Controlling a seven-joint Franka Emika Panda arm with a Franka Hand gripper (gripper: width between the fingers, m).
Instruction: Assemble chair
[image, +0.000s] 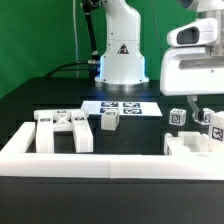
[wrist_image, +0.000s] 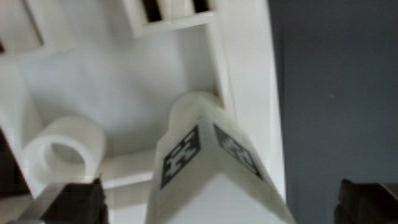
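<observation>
"See the gripper (image: 198, 112)? It hangs low over the black table (image: 30, 105), on the exterior view's right. Is it holding anything?"

"No. In the wrist view its two dark fingers (wrist_image: 71, 200) stand far apart, so it is open. A square post (wrist_image: 214, 165) sits between them with a gap on each side. Nothing touches it."

"What is on the post?"

"Black-and-white square tags, on two of its faces. Behind it is a flat white panel (wrist_image: 107, 90) with dark slots at one end. I can't tell if the two touch."

"Where are the other chair parts?"

"The cross-braced frame (image: 65, 130) sits on the exterior view's left, just behind the long white border wall (image: 100, 165). A small tagged block (image: 110, 121) stands beside it, toward the exterior view's right, at the near edge of the marker board (image: 122, 105)."

"And close to the gripper?"

"Another tagged block (image: 178, 117) stands just to the exterior view's left of it. A chunky white part (image: 188, 147) lies nearer to us, by the wall."

"And that big white thing at the back?"

"That is the robot's base (image: 122, 50), on the far side, in the middle."
</observation>
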